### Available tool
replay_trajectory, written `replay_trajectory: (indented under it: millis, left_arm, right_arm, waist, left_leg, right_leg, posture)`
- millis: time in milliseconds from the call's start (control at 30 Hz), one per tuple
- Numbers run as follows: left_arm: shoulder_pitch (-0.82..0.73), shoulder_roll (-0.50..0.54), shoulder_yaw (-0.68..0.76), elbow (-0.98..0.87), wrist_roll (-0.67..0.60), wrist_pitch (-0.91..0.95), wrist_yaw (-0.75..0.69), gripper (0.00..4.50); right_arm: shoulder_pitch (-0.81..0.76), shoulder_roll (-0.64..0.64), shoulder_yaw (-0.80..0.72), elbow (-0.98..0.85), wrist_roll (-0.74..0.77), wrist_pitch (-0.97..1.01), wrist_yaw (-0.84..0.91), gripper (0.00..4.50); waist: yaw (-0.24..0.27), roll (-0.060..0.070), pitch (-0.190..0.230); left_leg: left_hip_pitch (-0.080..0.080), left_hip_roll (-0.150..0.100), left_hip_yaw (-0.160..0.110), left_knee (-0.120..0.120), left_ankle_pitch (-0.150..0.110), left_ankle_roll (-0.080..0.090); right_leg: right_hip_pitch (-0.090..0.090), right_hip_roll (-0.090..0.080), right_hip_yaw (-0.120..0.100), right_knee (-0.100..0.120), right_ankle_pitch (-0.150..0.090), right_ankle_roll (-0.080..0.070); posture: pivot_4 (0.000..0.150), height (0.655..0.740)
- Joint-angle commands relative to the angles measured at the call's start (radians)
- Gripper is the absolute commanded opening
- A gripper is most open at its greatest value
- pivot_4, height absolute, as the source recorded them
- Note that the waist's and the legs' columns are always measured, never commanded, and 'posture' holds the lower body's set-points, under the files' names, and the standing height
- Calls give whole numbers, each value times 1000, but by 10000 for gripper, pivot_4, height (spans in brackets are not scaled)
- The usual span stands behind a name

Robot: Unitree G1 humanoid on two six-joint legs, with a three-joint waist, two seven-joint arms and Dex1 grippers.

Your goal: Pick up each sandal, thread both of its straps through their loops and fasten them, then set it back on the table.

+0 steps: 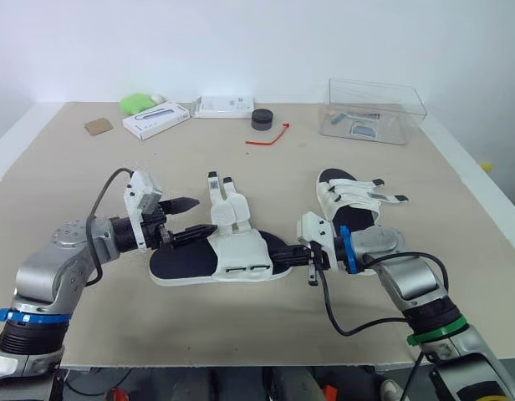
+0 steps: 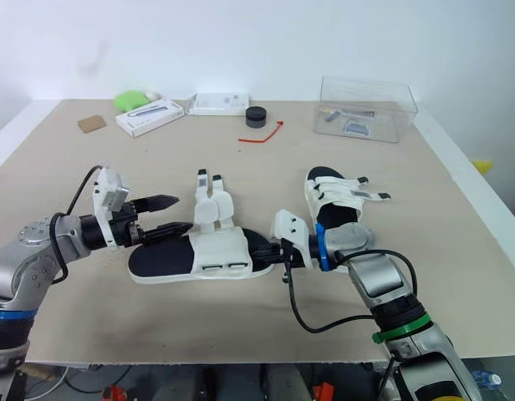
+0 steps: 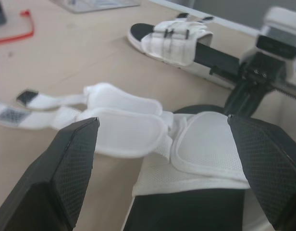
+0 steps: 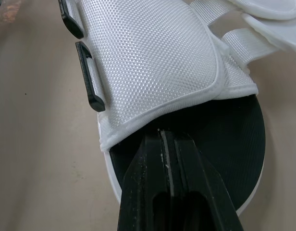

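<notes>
The right gripper (image 4: pixel 161 139), fingers together, presses on the black footbed at one end of the open sandal (image 1: pixel 216 261). Over the sandal's other end the left gripper (image 1: pixel 203 216) hangs, fingers apart, by the loose straps (image 1: pixel 224 196). Best to keep that end pinned, pinch one strap near its tip, and steer it to the loops (image 4: pixel 88 82) on the sandal's near edge. Beyond the sandal, rightward, lies the fastened one (image 1: pixel 349 200).
</notes>
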Motion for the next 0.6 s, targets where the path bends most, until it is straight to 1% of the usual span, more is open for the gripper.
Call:
replay_trajectory:
  millis: [33,100,267,400,600]
  left_arm:
    - [-42,-1,25,23,-18,56,34,44238]
    - [-67,-1,19,64,-13,99,55,44238]
    - [-158,-46,87,201,-99,284,142,44238]
    - [-287,-129,182,373,-201,508,261,44238]
    - [-393,-208,272,561,-224,653,374,44238]
  right_arm:
    - [-10,7,2,-4,-14,-26,-9,633]
    - [-14,11,0,-2,-11,-23,-10,633]
    - [-25,14,-5,9,-16,-30,-14,633]
    - [-30,18,-9,11,-18,-35,-16,633]
    - [-35,17,-12,10,-21,-37,-16,633]
  waist:
    - [0,0,0]
    - [0,0,0]
    - [0,0,0]
    - [0,-1,0]
    - [-1,-1,0]
  left_leg:
    - [0,0,0,0,0,0]
    - [0,0,0,0,0,0]
    - [0,0,0,0,0,-1]
    - [0,0,-1,1,0,-1]
    - [-1,-3,-1,1,0,-1]
  right_leg:
    - [0,0,0,0,0,0]
    - [0,0,0,0,0,-1]
    - [0,0,0,1,1,-1]
    - [0,0,0,1,1,-1]
    - [0,-2,-1,2,1,-1]
  posture:
    - [1500,7400]
    - [1500,7400]
    - [1500,7400]
    - [1500,7400]
    - [1500,7400]
